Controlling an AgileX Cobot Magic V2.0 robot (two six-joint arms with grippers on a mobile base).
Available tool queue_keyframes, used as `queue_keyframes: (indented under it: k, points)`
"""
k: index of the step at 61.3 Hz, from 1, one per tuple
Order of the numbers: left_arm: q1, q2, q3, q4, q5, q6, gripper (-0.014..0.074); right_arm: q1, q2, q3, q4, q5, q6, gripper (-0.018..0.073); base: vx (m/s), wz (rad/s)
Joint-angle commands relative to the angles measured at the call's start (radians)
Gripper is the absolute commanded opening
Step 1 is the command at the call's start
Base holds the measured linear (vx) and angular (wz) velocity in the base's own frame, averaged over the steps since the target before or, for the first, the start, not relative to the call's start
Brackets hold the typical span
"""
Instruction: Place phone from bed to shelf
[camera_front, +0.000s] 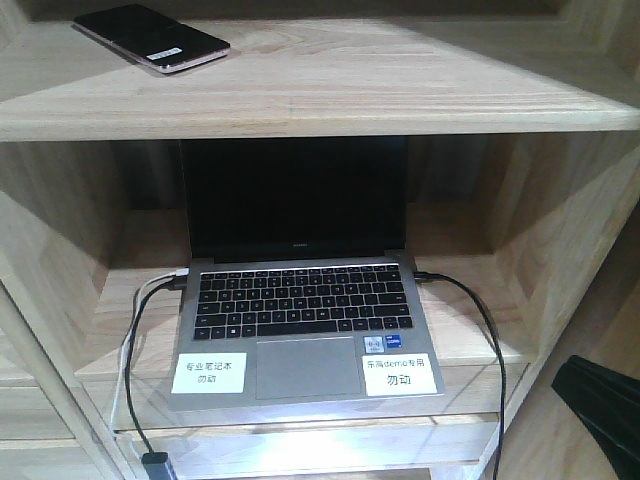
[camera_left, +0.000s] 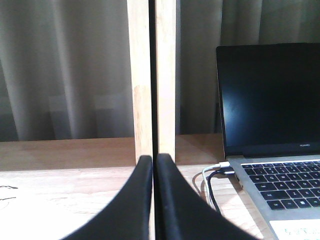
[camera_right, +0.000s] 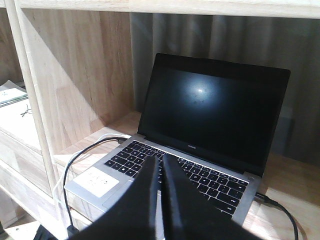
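The phone (camera_front: 151, 38) lies flat at the upper left of the front view, on the top board of the pale wood shelf (camera_front: 400, 90). In the compartment below, an open laptop (camera_front: 305, 300) sits with cables (camera_front: 140, 330) plugged in. Grey curtains (camera_left: 65, 65) hang behind. Left pincer (camera_left: 154, 165) and right pincer (camera_right: 160, 167) are both clenched, empty.

Open laptop (camera_front: 305, 300), cables (camera_front: 140, 360) attached

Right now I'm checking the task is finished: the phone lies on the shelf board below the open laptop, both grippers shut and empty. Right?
Not quite: the phone lies on the shelf board above the open laptop, as the exterior front-facing view shows. Both the left gripper and right gripper are shut and empty.
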Motion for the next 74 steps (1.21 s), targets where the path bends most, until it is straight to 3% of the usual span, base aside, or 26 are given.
queue_keyframes:
  k: [1, 8, 14, 18, 27, 33, 45, 59, 66, 74]
  points:
    - [-0.005, -0.006, -0.025, -0.01, -0.071, -0.009, 0.0001, -0.005, 0.008, -0.028, 0.014, -0.078, -0.002, -0.0005, 0.0, 0.0]
    - [-0.005, -0.006, -0.025, -0.01, -0.071, -0.009, 0.0001, -0.005, 0.008, -0.028, 0.005, -0.084, 0.002, -0.0005, 0.0, 0.0]
    - [-0.005, -0.006, -0.025, -0.01, -0.071, -0.009, 0.0001, -0.005, 0.008, -0.028, -0.062, -0.098, 0.051, -0.0005, 0.0, 0.0]
    - [-0.005, -0.006, -0.025, -0.01, -0.071, -0.009, 0.0001, -0.005, 0.008, -0.028, -0.168, -0.106, 0.134, -0.0005, 0.0, 0.0]
    - [-0.005, -0.006, -0.025, -0.01, -0.071, -0.009, 0.0001, -0.005, 0.008, -0.028, -0.481, -0.131, 0.454, -0.0005, 0.0, 0.0]
    - [-0.005, -0.006, -0.025, -0.01, -0.071, -0.009, 0.0001, -0.005, 0.008, -0.028, -0.598, -0.131, 0.586, -0.0005, 0.0, 0.0]
    - [-0.005, -0.006, -0.025, -0.01, -0.071, -0.009, 0.0001, -0.023, 0.008, -0.028, -0.613, -0.131, 0.551, -0.0005, 0.0, 0.0]
    - [-0.005, -0.006, -0.025, -0.01, -0.071, -0.009, 0.0001, -0.245, 0.008, -0.004, -0.611, -0.141, 0.556, -0.0005, 0.0, 0.0]
    - [-0.005, -0.006, -0.025, -0.01, -0.071, -0.009, 0.0001, -0.358, 0.008, 0.063, -0.611, -0.182, 0.61, -0.0005, 0.0, 0.0]
    - [-0.005, -0.006, -0.025, -0.01, -0.071, -0.009, 0.0001, -0.448, 0.008, 0.127, -0.619, -0.235, 0.63, -0.0005, 0.0, 0.0]
